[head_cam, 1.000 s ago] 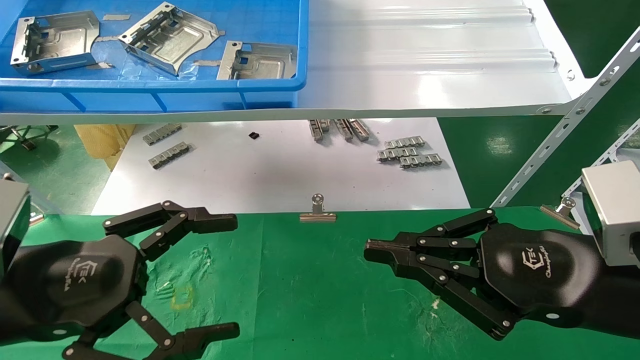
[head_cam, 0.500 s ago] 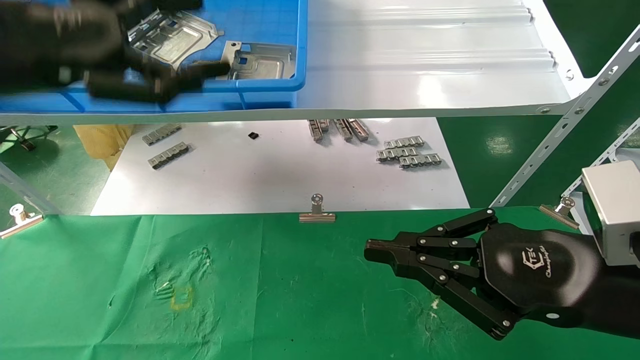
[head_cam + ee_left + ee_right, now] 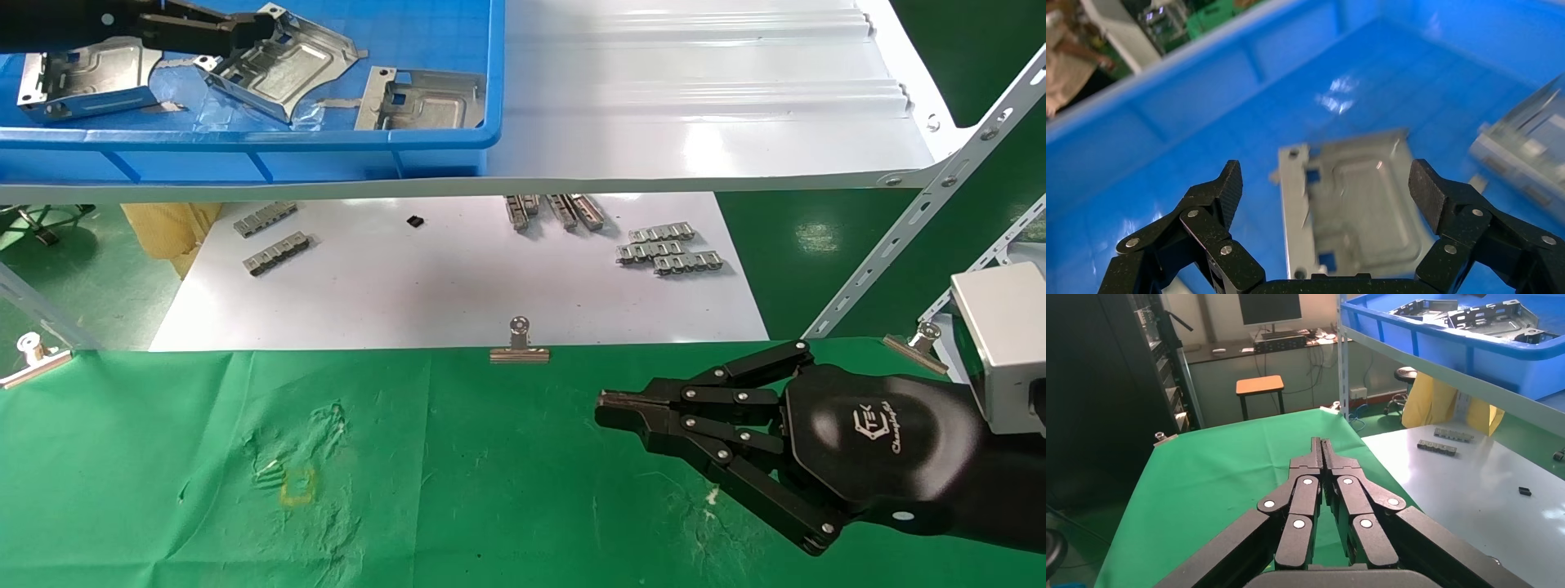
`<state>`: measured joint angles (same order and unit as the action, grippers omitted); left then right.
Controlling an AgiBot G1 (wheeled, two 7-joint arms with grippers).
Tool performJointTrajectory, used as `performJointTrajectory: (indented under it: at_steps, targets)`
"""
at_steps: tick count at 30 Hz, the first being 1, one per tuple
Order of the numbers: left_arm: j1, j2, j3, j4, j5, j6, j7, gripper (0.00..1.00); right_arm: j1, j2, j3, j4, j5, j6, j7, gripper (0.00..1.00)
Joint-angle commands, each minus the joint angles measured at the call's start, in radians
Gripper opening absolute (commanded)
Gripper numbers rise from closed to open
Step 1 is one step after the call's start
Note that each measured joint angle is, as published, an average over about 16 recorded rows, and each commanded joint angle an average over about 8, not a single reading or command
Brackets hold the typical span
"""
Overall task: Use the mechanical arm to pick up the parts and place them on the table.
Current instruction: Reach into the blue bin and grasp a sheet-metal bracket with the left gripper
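Observation:
Three silvery parts lie in the blue bin [image 3: 245,139] on the shelf: one at the left [image 3: 82,69], one tilted in the middle [image 3: 278,65], one at the right [image 3: 425,98]. My left gripper [image 3: 245,20] reaches into the bin from the left, above the parts. In the left wrist view it [image 3: 1327,184] is open and empty, with one part [image 3: 1352,202] flat on the bin floor below, between the fingers, and another part [image 3: 1529,153] beside it. My right gripper [image 3: 605,404] is shut and empty, high over the green table [image 3: 490,490]; it also shows in the right wrist view [image 3: 1321,444].
The bin stands on a glossy white shelf [image 3: 695,106]. Below it a white board [image 3: 458,286] holds small notched strips [image 3: 670,249]. Binder clips [image 3: 519,343] pin the cloth's far edge. A slanted perforated metal strut [image 3: 923,212] stands at the right.
My left arm has risen from the green table at the lower left into the blue bin and now hovers open over the parts. The right arm has not moved.

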<state>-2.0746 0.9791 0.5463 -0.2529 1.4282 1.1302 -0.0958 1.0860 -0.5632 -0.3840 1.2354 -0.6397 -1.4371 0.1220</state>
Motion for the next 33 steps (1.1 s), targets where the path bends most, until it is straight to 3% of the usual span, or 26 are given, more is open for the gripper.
performJointTrajectory:
  at_steps: [1,14,33]
  targets:
    - [-0.02,0.015,0.014,0.048,0.026,-0.019,0.008,0.0,0.0,0.0,0.0,0.0,0.0,0.0,0.0,1.0]
    - [-0.046,0.055,0.023,0.186,0.043,-0.094,0.038,0.0,0.0,0.0,0.0,0.0,0.0,0.0,0.0,1.0]
    - [-0.055,0.059,0.028,0.231,0.05,-0.04,0.07,0.0,0.0,0.0,0.0,0.0,0.0,0.0,0.0,1.0]
